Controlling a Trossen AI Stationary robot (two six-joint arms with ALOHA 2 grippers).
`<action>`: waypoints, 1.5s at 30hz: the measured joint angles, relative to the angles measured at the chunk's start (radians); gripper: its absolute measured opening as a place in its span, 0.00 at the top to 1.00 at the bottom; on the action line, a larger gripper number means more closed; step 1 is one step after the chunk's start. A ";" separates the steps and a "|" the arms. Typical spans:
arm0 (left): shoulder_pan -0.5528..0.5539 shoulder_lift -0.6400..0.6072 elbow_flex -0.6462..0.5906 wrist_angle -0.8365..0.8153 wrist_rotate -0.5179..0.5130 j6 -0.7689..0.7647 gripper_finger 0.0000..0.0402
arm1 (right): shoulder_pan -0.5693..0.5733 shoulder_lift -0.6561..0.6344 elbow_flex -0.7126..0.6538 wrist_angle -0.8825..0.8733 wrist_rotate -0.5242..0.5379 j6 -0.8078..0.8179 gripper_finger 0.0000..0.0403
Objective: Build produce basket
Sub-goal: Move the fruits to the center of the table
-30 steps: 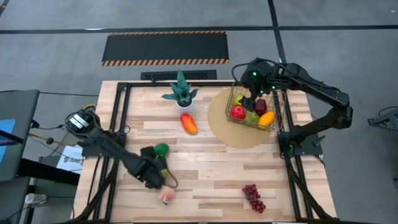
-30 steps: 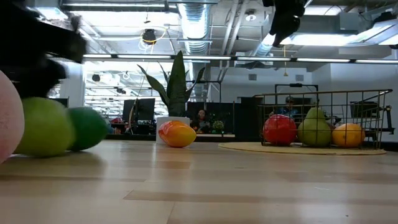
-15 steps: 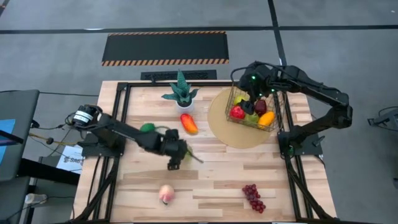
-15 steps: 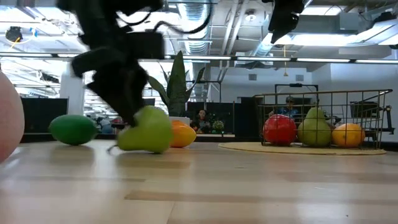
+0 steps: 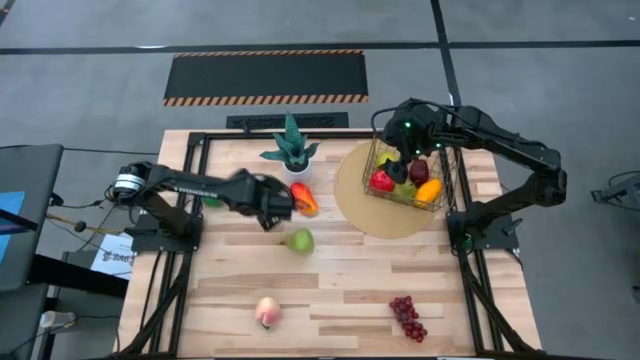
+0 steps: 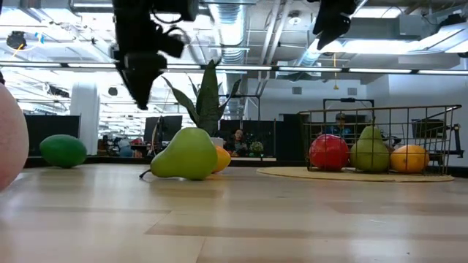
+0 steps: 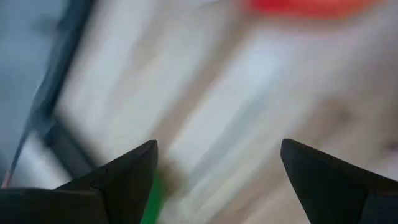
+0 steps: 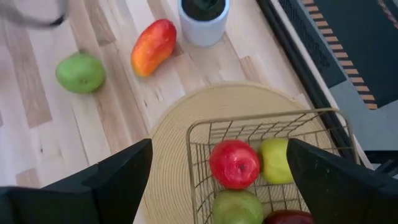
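Observation:
The brass wire basket (image 5: 412, 172) stands on the round tan mat and holds a red apple (image 8: 234, 163), a green apple (image 8: 274, 160), a green pear (image 6: 371, 152) and a yellow-orange mango (image 6: 409, 157). My right gripper (image 8: 217, 143) hovers open above the basket. My left gripper (image 5: 272, 210) is open, raised over the table's middle (image 6: 142, 95) and holds nothing. A green pear (image 5: 300, 241) lies on its side on the wood just beside it. An orange-red mango (image 5: 303, 198), a green avocado (image 6: 63, 150), a peach (image 5: 266, 312) and purple grapes (image 5: 407, 317) lie loose.
A potted green plant (image 5: 290, 150) stands at the far edge, left of the mat (image 5: 355, 205). Black frame rails (image 5: 196, 190) run along the table's left and right sides. Bare wood lies between the pear, the peach and the grapes.
My left gripper swung fast from the near left of the table toward the middle and far side pushing the green pear along, then rose. The pear now lies on the wood in the middle. The avocado rolled toward the table's left.

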 joint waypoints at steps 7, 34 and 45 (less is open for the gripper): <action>0.207 -0.163 -0.112 -0.103 -0.089 -0.164 0.18 | 0.000 0.000 0.000 0.031 0.000 0.000 0.04; 0.636 -0.303 -0.542 0.164 0.019 -0.211 0.18 | 0.000 0.000 0.000 0.074 0.001 0.043 0.04; 0.473 -0.302 -0.618 0.332 0.324 -0.387 0.18 | 0.030 0.000 0.000 0.073 0.000 0.052 0.04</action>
